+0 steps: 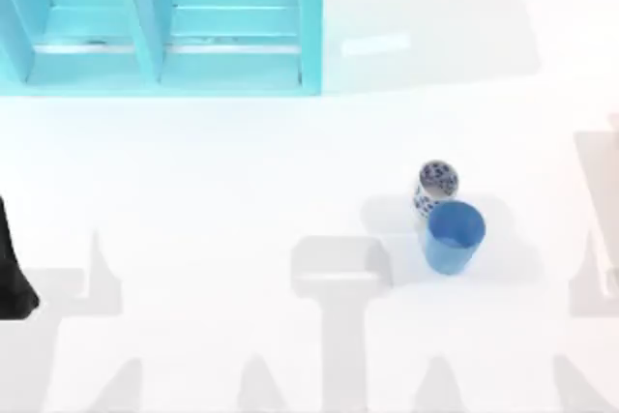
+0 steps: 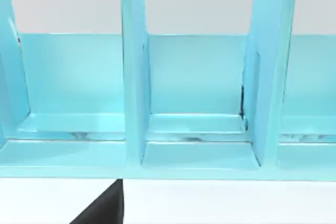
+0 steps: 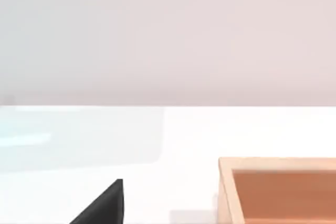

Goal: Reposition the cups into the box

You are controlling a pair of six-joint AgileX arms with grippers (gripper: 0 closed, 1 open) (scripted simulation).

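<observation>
Two cups stand touching on the white table, right of centre in the top view. The plain blue tapered cup is the nearer one, with its mouth up. Behind it stands the slimmer white cup with dark blue speckles. The box is light wood with an orange-brown inside, and one corner of it lies in the right wrist view. My left arm is a dark shape at the table's left edge, far from the cups. A dark part of my left gripper edges into its wrist view, and a dark part of my right gripper into its own.
A tall cyan rack with upright dividers stands at the back left of the table, and the left wrist view looks straight into its compartments. White table surface stretches between the rack and the cups.
</observation>
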